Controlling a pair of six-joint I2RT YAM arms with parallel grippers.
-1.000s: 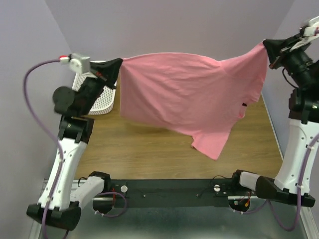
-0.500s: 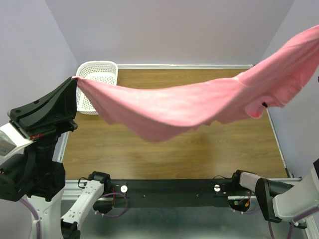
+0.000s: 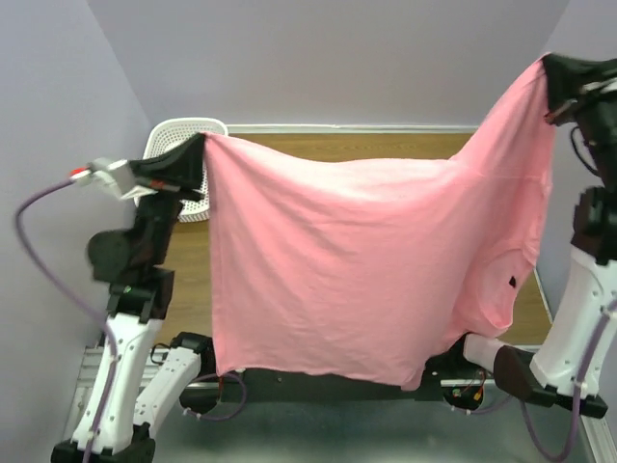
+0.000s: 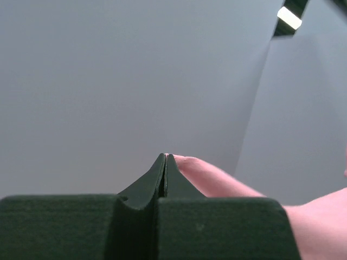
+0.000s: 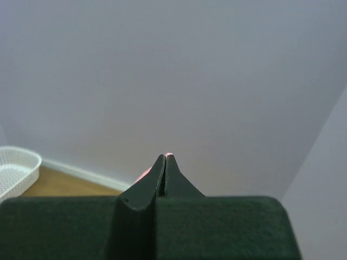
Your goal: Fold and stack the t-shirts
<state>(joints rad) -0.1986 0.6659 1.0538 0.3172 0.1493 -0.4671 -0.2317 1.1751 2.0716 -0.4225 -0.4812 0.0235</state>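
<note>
The salmon-pink t-shirt point(image 3: 357, 260) hangs spread wide in the air between my two grippers, covering most of the table in the top view. My left gripper point(image 3: 200, 145) is shut on its upper left corner. My right gripper point(image 3: 549, 69) is shut on its upper right corner, held higher. The shirt's lower hem hangs down over the arm bases. In the left wrist view the left gripper point(image 4: 165, 157) pinches pink fabric point(image 4: 217, 181) that trails right. In the right wrist view the right gripper point(image 5: 165, 157) shows a sliver of pink point(image 5: 143, 174) beside its tips.
A white perforated basket point(image 3: 183, 135) stands at the far left corner of the wooden table point(image 3: 183, 260); it also shows in the right wrist view point(image 5: 16, 168). Lilac walls close in on the left, back and right.
Both arms have swung the shirt from a high sagging stretch to a lower, flat hanging sheet. The left gripper moved down; the right gripper came back into view at upper right.
</note>
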